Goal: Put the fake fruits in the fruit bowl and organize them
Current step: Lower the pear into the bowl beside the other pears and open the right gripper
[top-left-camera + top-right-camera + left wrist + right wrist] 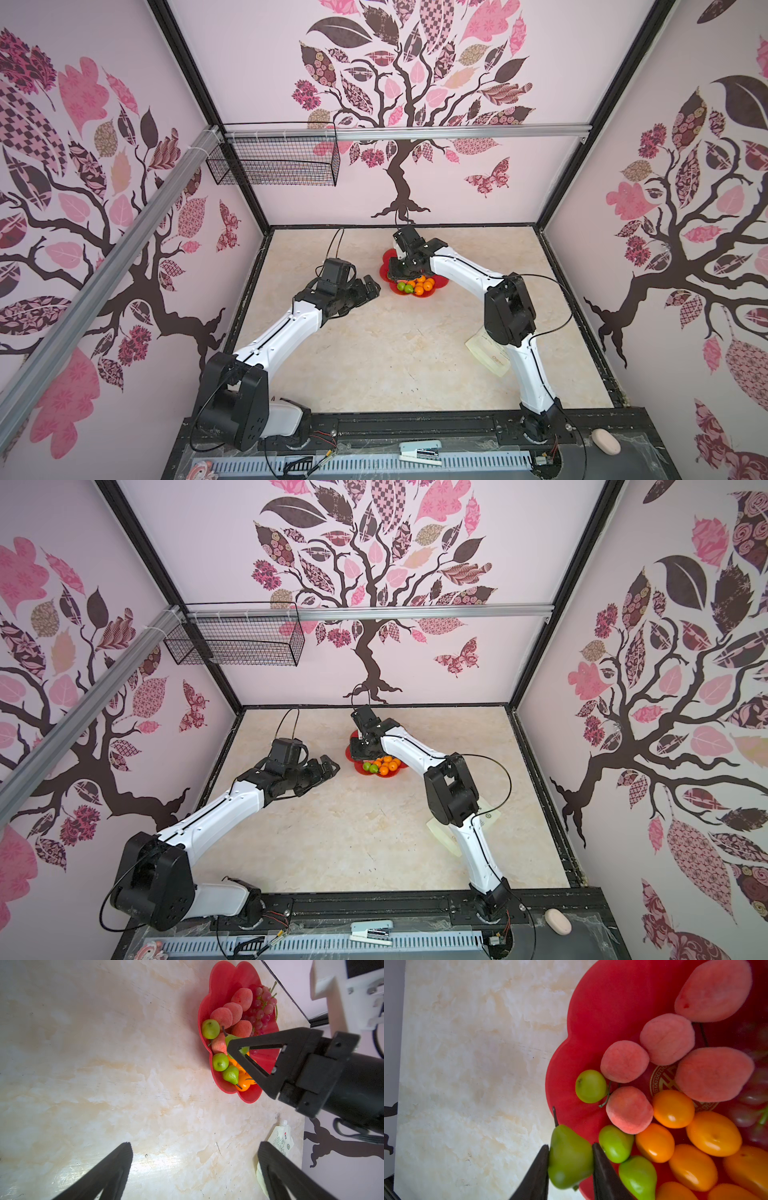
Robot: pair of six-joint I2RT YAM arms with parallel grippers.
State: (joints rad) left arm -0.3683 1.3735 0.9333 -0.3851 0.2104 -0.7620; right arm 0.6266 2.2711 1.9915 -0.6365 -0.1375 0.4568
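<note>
The one printed thing I can find is the cream pouch, which lies at the near right of the marble table, partly under my right arm. It carries dark Chinese characters, a small red mark and a round logo, but the print is too small for me to read. The gold emblem at the centre of the fruit bowl is a ring of key-fret pattern around a symbol half covered by fruit. The bowl sits on the table at the far middle. It holds five pink peaches, two green apples, a second pear, a packed cluster of oranges toward its near right, and the dark-red grape bunch beside the peaches. My right gripper pinches a green pear by its wide body, one finger on each side. The pear hangs over the bowl's left rim, and I cannot tell whether it touches anything below. My left gripper hovers above bare table just left of the bowl, fingers spread wide with nothing between them. A black wire basket hangs from the rail at the far left.
</note>
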